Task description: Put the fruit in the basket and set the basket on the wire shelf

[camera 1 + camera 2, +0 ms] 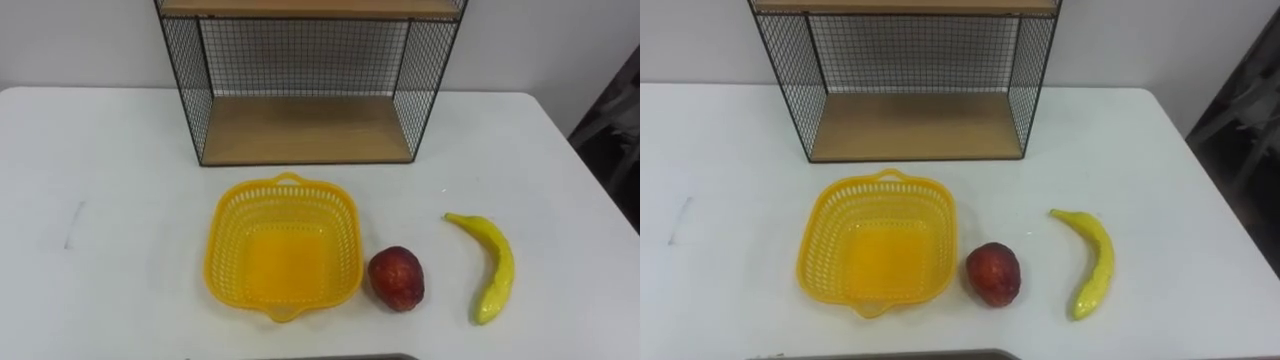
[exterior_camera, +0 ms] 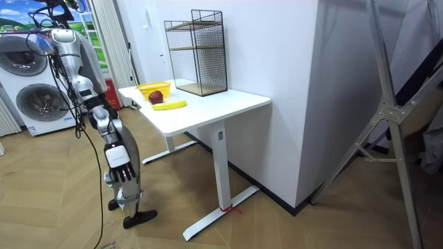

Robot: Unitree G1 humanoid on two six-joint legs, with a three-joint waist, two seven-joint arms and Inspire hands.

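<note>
On the white counter [image 1: 100, 200], against the wall: black wire shelf [image 1: 300, 60], upright, with a wooden board as the floor of its lower bay and a second board above it

Just in front of the shelf's opening, apart from it: yellow plastic basket [image 1: 228, 230], upright, lattice walls, small handle tabs at its far and near rims. It sits on the counter, not on the shelf

Red fruit [image 1: 397, 278] lies on the counter just beside the basket's near right corner, outside it; cannot tell whether the two touch. Banana [image 1: 495, 265] lies further to the robot's right, clearly apart from the red fruit, lengthwise roughly front to back, its thin stem end pointing toward the shelf and its curve bulging right. Both fruits are outside the basket

Faint dark mark [image 1: 70, 225] on the counter, well to the left of the basket

Room view: the robot stands at the counter's end on the room view's left, facing it, with washing machines [image 2: 34, 97] behind. Its right hand [image 2: 122, 178] hangs low at its side, below counter height and well apart from fruit and basket. It is too small to tell how far open it is; nothing is seen in it
</note>
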